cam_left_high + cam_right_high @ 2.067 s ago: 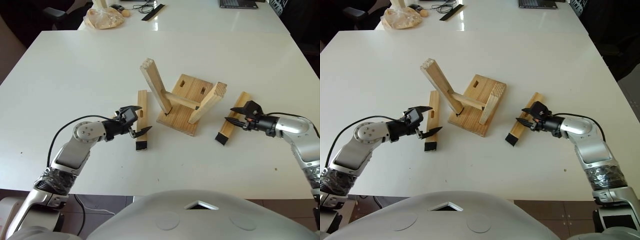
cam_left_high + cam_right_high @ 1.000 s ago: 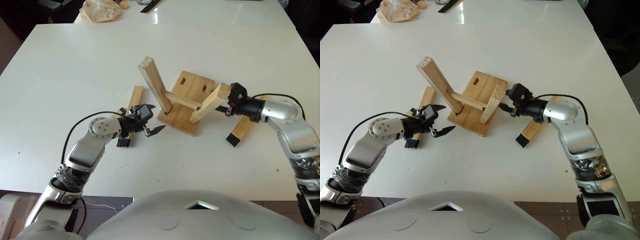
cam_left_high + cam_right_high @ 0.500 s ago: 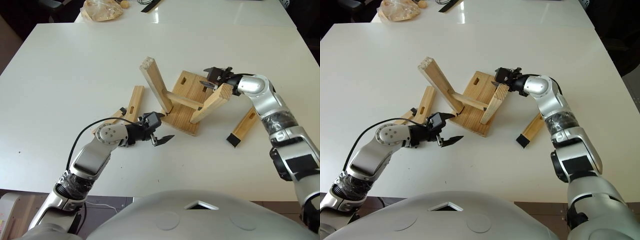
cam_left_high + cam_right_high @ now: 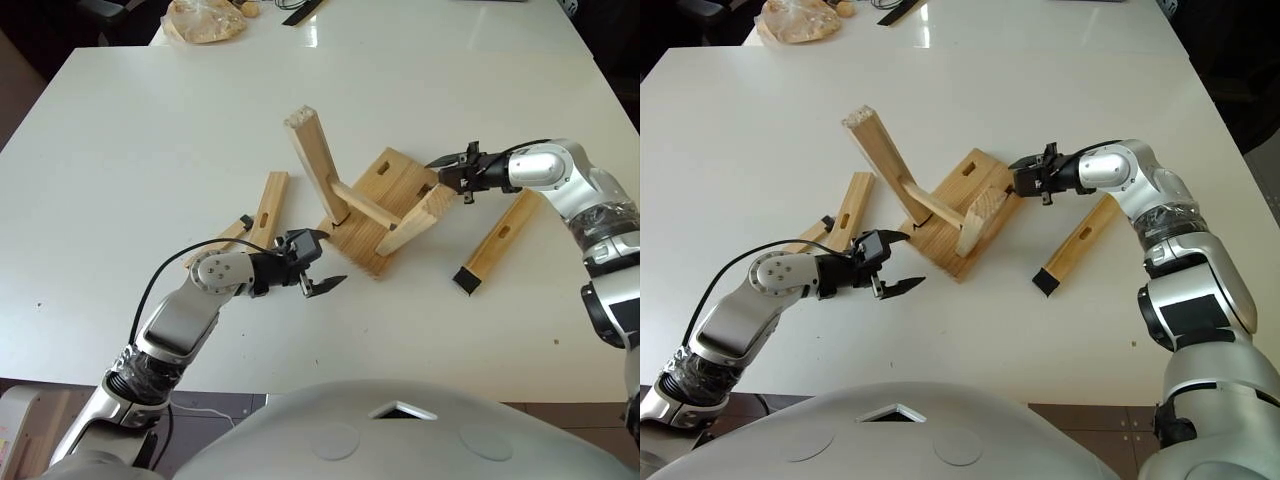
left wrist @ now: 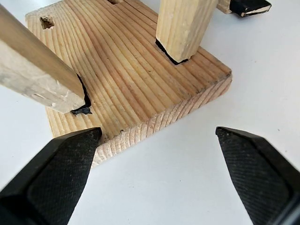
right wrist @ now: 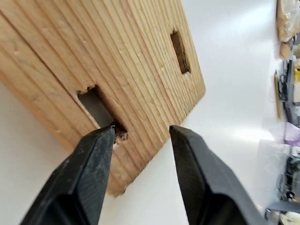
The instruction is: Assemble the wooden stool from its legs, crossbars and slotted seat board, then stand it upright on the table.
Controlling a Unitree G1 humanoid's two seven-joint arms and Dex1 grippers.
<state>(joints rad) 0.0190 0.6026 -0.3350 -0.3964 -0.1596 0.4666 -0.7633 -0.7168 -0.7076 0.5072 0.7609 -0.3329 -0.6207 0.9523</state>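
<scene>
1. Where the head views look down on the white table [image 4: 150,130], the left arm lies low with its elbow bent. The left gripper [image 4: 325,261] is spread just before the near edge of the seat board [image 4: 397,172]. The right arm reaches inward, with the right gripper [image 4: 447,174] at the board's far right edge. The board is tilted and carries two legs and a crossbar [image 4: 365,203]. Loose legs [image 4: 268,205] lie either side.
2. Left wrist view: the fingers [image 5: 56,173] are wide apart, framing the board's near edge.
3. Right wrist view: the fingers [image 6: 89,178] are parted, one tip at the rim of an empty slot [image 6: 96,105], the other beyond the board's edge.
</scene>
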